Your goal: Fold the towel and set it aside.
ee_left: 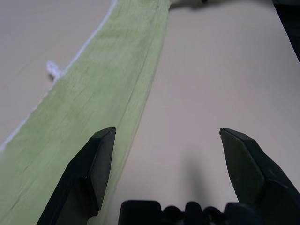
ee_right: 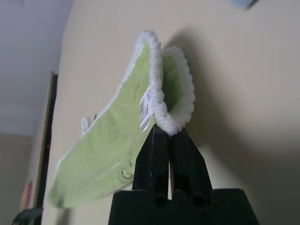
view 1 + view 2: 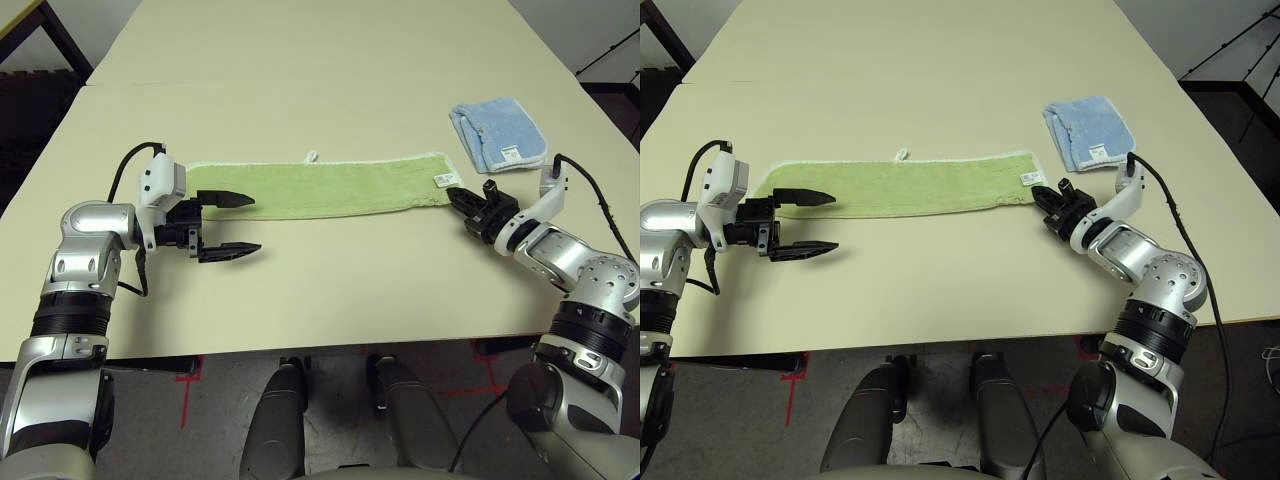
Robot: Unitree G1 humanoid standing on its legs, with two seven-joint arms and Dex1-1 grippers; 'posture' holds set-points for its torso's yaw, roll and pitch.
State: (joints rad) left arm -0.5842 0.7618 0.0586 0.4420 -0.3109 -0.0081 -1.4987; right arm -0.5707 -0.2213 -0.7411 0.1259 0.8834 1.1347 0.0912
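Observation:
The towel [image 3: 320, 188] is a long light green strip with white edging, folded lengthwise and lying across the middle of the table. My right gripper [image 3: 456, 196] is shut on the towel's right end near its white label [image 2: 146, 111], where the edge curls up over the fingers. My left gripper [image 3: 232, 224] stands open at the towel's left end, one finger [image 3: 226, 198] over the cloth and the other [image 3: 228, 251] over bare table in front of it. In the left wrist view the towel [image 1: 89, 108] runs away past one fingertip.
A smaller folded light blue cloth [image 3: 498, 134] lies at the back right, just beyond my right gripper. The beige table [image 3: 330, 280] has bare surface in front of and behind the towel. A dark floor edge shows at the far left.

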